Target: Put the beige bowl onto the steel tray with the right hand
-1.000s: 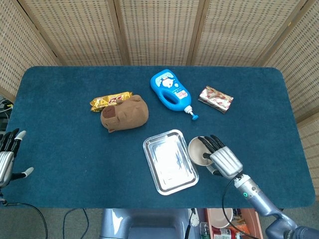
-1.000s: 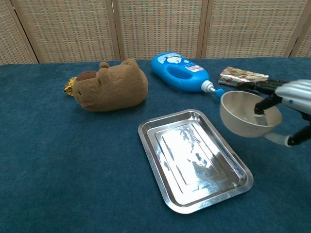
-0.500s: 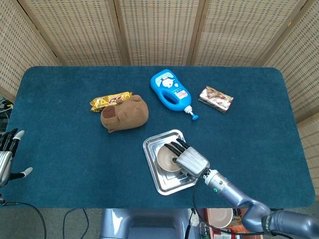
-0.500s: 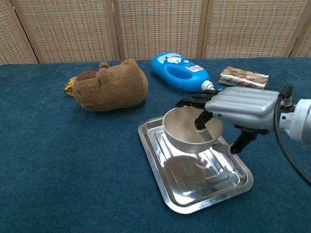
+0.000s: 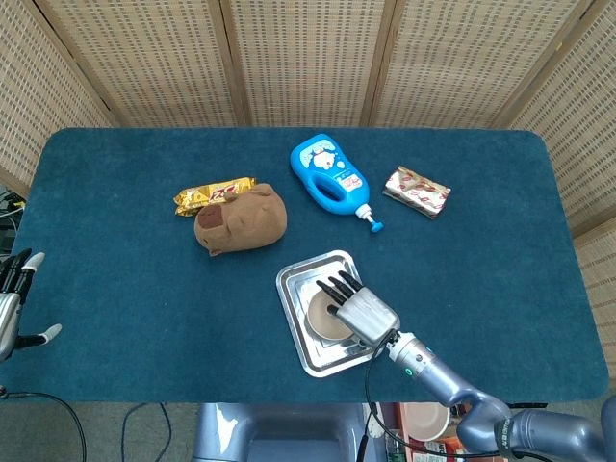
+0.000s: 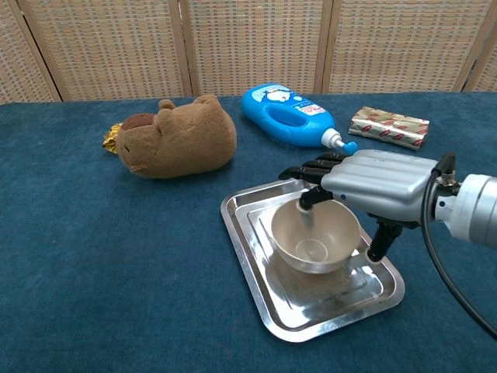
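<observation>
The beige bowl (image 5: 322, 321) (image 6: 312, 238) sits upright and low inside the steel tray (image 5: 293, 286) (image 6: 241, 225), near the table's front edge. My right hand (image 5: 365, 316) (image 6: 378, 185) grips the bowl's right rim, with dark fingers (image 6: 309, 196) hooked inside the bowl and the thumb down outside its wall. Whether the bowl's base touches the tray floor I cannot tell. My left hand (image 5: 13, 300) hangs at the far left edge of the head view, off the table, fingers apart and holding nothing.
A brown plush animal (image 6: 180, 137) lies behind and left of the tray, with a gold snack wrapper (image 5: 204, 193) beyond it. A blue bottle (image 6: 289, 116) lies behind the tray, its cap pointing right. A patterned packet (image 6: 388, 126) sits at the back right.
My right hand carried the bowl leftward from beside the tray to over it, then lowered it into the tray. The left hand has barely moved.
</observation>
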Robot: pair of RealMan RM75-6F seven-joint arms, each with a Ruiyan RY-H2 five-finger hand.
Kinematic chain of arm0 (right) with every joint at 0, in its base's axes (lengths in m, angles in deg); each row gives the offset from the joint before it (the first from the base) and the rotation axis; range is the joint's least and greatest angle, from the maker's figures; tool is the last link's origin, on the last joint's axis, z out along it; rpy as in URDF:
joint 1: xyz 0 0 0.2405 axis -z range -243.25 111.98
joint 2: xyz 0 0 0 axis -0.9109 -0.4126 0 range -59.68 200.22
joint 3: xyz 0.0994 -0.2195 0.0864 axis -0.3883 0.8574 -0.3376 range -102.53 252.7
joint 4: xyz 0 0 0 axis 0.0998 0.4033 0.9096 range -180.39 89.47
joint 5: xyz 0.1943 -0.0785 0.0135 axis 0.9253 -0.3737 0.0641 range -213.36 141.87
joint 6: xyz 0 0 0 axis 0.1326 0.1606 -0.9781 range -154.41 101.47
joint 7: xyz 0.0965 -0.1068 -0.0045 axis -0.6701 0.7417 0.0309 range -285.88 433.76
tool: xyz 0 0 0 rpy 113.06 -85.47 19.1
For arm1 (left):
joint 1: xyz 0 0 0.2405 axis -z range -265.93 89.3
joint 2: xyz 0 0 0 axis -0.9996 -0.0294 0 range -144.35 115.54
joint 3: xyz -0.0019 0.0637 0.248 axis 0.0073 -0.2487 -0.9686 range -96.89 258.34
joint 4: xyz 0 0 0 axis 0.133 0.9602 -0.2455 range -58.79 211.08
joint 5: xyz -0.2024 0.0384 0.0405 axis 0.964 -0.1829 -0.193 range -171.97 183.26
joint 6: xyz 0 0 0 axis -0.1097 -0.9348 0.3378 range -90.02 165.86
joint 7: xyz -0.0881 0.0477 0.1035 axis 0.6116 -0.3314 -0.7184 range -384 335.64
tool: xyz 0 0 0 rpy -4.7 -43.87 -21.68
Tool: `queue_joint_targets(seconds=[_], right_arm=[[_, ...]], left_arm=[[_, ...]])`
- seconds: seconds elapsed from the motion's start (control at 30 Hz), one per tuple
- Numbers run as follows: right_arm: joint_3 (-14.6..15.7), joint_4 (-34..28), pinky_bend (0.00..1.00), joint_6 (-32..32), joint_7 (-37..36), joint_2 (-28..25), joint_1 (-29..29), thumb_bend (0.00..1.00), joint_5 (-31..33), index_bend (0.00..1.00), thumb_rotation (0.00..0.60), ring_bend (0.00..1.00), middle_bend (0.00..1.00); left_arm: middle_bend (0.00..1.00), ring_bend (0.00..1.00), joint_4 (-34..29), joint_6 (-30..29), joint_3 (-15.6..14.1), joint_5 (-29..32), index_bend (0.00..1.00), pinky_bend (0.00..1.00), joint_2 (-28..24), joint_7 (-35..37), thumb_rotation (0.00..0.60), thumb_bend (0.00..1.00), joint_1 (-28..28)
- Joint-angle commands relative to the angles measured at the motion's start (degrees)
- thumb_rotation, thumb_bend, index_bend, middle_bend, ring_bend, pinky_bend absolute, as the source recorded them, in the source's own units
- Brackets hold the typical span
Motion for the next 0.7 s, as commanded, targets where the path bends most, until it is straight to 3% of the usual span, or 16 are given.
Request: queue_joint_targets(seconds=[0.03,0.3,0.47,0.57,0.7], right_arm=[[0.3,-1.7,0.00,-2.3,1.7,-1.1,0.9,0.00,-0.4,0.12,0.600,0.00,0.00],[3.1,-8.0,0.00,-15.5,-0.5,-9.5,8.2,0.00,-5.1,0.12,0.600,0.00,0.00],[6.0,-3.7,0.00,-26.8,-3.4,-12.6,15.2,0.00,-9.3,0.07,0.600,0.00,0.00],[7.2,-0.1,0.00,-33.7,-9.8,-13.1,20.6,0.00,-8.7,0.03,0.600,0.00,0.00],[7.5,4.3,0.00,-37.8,-15.5,-12.7,24.5,0.00,-7.1,0.02,0.600,0.00,0.00]], left_arm=[[0.00,0.00,-0.1,0.0,0.0,-0.1,0.00,0.00,-0.1,0.2,0.600,0.00,0.0],[0.00,0.00,-0.1,-1.2,-0.3,-1.6,0.00,0.00,-0.5,1.4,0.600,0.00,-0.5],[0.00,0.00,0.5,-4.0,-0.5,-2.8,0.00,0.00,0.5,0.1,0.600,0.00,-1.7],[0.00,0.00,0.2,-5.7,-1.3,-4.6,0.00,0.00,0.8,0.7,0.600,0.00,-2.7],[0.00,0.00,-0.1,-6.9,-2.5,-6.9,0.00,0.00,0.6,1.5,0.600,0.00,-3.6]])
